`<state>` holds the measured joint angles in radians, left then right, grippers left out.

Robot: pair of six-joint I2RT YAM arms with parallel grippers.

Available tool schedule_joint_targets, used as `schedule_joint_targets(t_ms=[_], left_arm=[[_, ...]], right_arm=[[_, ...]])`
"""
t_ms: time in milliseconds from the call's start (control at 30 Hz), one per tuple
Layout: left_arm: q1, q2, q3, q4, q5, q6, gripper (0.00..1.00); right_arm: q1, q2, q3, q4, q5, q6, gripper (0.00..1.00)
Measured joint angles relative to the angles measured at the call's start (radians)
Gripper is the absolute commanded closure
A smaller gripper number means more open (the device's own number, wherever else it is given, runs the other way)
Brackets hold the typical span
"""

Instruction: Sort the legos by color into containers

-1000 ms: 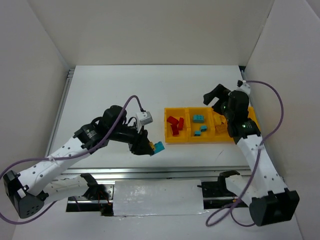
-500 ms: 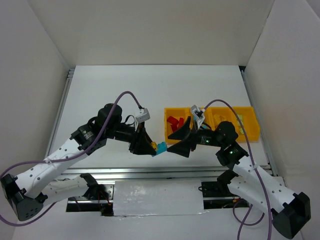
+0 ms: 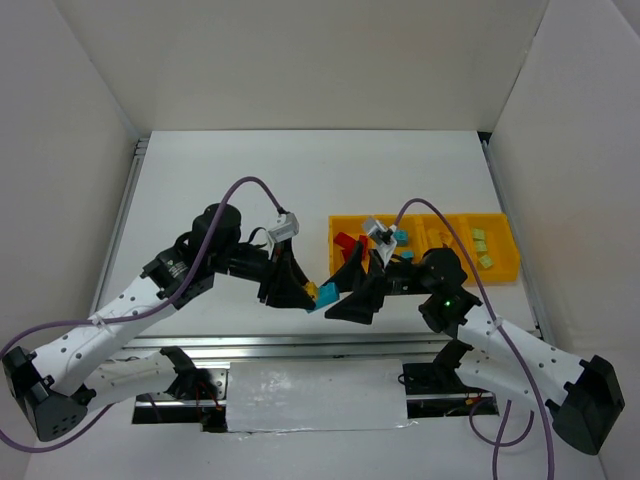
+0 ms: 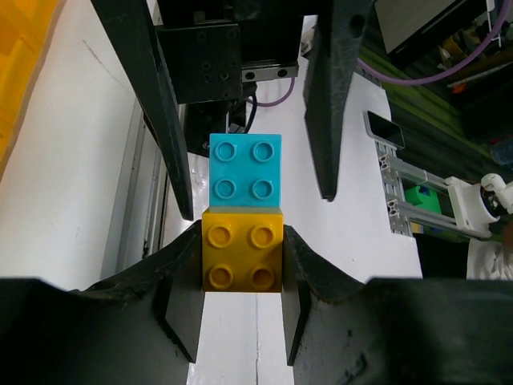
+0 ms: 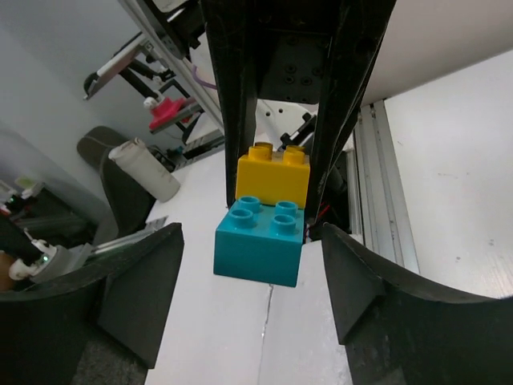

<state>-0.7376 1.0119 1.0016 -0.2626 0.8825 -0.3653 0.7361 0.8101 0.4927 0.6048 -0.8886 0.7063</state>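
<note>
- right hand [image 3: 350, 295] just swung in from the tray [image 3: 350, 222] at 2 o'clock, jaws open around the teal brick [image 4: 245, 170], no grip yet
- left hand [image 3: 293, 290] is pinching the yellow brick [image 4: 242, 257], so I guess splitting's next

I work in a robotics lab, a white table [image 3: 300, 170] boxed in by plain white panels [image 3: 90, 90], metal rails [image 3: 260, 347] along its edges, my purple cables [image 3: 245, 184] looping overhead, frames and cluttered gear [image 4: 405, 192] beyond.
</note>
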Motion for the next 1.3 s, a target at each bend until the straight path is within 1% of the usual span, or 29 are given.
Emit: schedule_joint_targets(t_ms=[67,200,267,300,333,367,400,467,500,533,833,1067,1167,1300], left_arm=[[0.0,0.0,0.0,0.005,0.01,-0.005,1.0],[0.0,0.0,0.0,0.007,0.025,-0.005,1.0],[0.0,0.0,-0.001,0.009,0.036,-0.005,1.0],[0.0,0.0,-0.002,0.009,0.039,-0.005,1.0],[0.0,0.0,-0.002,0.009,0.04,-0.005,1.0],[0.0,0.001,-0.002,0.008,0.039,-0.006,1.0],[0.002,0.001,-0.002,0.005,0.035,-0.007,1.0],[0.006,0.002,-0.002,-0.005,0.031,-0.006,1.0],[0.007,0.003,-0.002,-0.007,0.031,-0.005,1.0],[0.007,0.003,-0.002,-0.008,0.029,-0.005,1.0],[0.006,0.003,-0.001,-0.031,0.008,0.002,1.0],[0.006,0.004,0.024,-0.093,-0.017,0.045,1.0],[0.006,0.009,0.044,-0.133,-0.03,0.055,1.0],[0.013,0.012,0.065,-0.123,-0.032,0.055,1.0]], right_arm=[[0.01,0.009,0.007,0.002,0.014,0.0,0.32],[0.019,0.015,0.028,0.002,0.04,-0.004,0.38],[0.021,0.015,0.033,0.002,0.052,-0.01,0.47],[0.021,0.015,0.035,0.001,0.06,-0.011,0.53],[0.021,0.015,0.037,0.0,0.063,-0.016,0.72],[0.021,0.015,0.039,-0.004,0.064,-0.026,0.79],[0.02,0.015,0.039,-0.014,0.074,-0.03,0.83],[0.02,0.015,0.039,-0.027,0.08,-0.039,0.86],[0.021,0.015,0.039,-0.03,0.08,-0.045,0.94],[0.021,0.015,0.039,-0.032,0.08,-0.05,1.0],[0.021,0.015,0.044,-0.078,0.072,-0.109,1.0],[0.02,0.045,0.121,-0.234,0.011,-0.255,1.0],[0.018,0.053,0.126,-0.248,-0.01,-0.291,1.0],[0.002,0.063,0.102,-0.259,-0.063,-0.308,1.0]])
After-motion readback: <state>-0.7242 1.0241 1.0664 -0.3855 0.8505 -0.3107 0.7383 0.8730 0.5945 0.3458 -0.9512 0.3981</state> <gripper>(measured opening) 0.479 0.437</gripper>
